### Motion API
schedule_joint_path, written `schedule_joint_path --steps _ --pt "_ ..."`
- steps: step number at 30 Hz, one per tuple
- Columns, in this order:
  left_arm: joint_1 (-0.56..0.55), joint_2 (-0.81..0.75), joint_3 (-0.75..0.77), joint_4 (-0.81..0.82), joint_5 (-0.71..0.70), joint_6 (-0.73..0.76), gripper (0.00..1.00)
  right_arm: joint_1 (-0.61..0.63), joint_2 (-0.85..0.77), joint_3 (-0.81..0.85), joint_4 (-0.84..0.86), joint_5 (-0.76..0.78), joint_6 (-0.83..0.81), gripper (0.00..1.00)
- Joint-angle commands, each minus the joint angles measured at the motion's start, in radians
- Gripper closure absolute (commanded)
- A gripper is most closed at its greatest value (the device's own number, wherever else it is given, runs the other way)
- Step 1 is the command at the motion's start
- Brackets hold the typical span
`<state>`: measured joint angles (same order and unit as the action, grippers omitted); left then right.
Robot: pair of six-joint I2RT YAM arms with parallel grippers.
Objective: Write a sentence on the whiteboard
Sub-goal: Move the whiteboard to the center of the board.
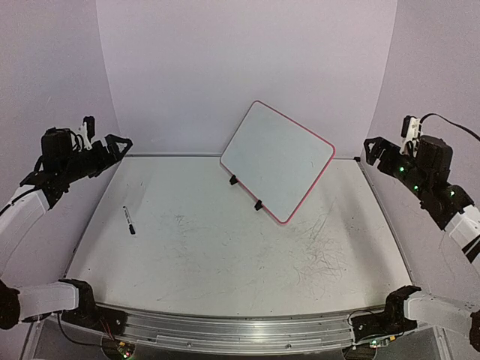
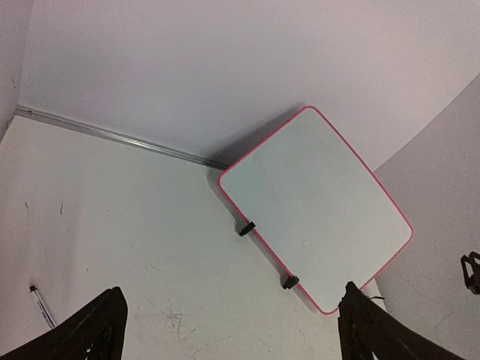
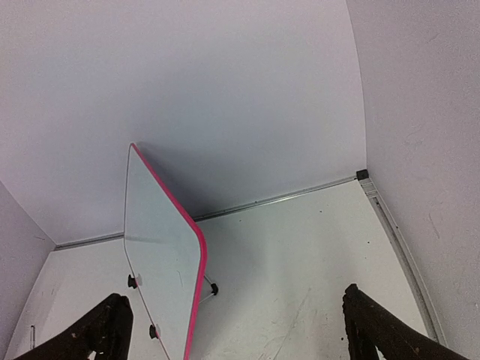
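The whiteboard (image 1: 279, 159) stands tilted on two black clip feet at the back middle of the table, turned diagonally, with a red-pink rim. Its white face is blank in every view, and no sentence is in view. It also fills the centre right of the left wrist view as the whiteboard (image 2: 315, 202), and the right wrist view catches the whiteboard (image 3: 161, 255) nearly edge-on. My left gripper (image 1: 107, 144) hovers open and empty at the far left, well away from the board. My right gripper (image 1: 379, 150) hovers open and empty at the far right. From the wrists, the left gripper (image 2: 232, 300) and the right gripper (image 3: 236, 300) both look down on the tabletop and the whiteboard.
A dark marker pen (image 1: 129, 220) lies on the left of the table, also seen as the pen (image 2: 41, 304). Grey scribble scuffs (image 1: 319, 259) mark the tabletop at front right. A metal rail (image 1: 172, 155) runs along the back edge under the wall.
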<state>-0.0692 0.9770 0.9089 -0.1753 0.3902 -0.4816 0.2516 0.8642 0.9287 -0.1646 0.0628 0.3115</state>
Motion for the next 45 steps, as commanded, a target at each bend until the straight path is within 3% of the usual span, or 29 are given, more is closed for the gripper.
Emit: schedule_joint_path --steps 1,8,13,21,30,36,40,45 --pt "0.0 0.047 -0.001 0.034 0.172 0.015 0.01 0.008 -0.002 -0.015 0.019 -0.001 0.025 0.02" --pt "-0.006 0.081 -0.026 0.034 0.186 0.037 0.01 0.011 0.009 -0.08 0.081 -0.088 0.085 0.02" --pt "-0.006 0.102 -0.029 0.034 0.221 0.07 0.01 0.028 0.103 -0.093 0.101 -0.178 0.16 0.02" --pt "-0.006 0.176 -0.005 0.004 0.185 0.142 0.01 0.271 0.357 -0.044 0.184 -0.135 0.288 0.02" --pt "-0.006 0.184 0.042 -0.104 0.179 0.193 0.01 0.51 0.687 0.155 0.229 -0.133 0.368 0.02" --pt "-0.006 0.135 0.037 -0.151 0.046 0.259 0.01 0.555 0.905 0.301 0.24 -0.184 0.447 0.02" --pt "-0.006 0.083 -0.004 -0.152 -0.084 0.287 0.01 0.555 0.971 0.338 0.238 -0.105 0.545 0.02" --pt "-0.032 0.069 -0.015 -0.158 -0.102 0.304 0.01 0.555 1.006 0.357 0.173 0.105 0.723 0.02"
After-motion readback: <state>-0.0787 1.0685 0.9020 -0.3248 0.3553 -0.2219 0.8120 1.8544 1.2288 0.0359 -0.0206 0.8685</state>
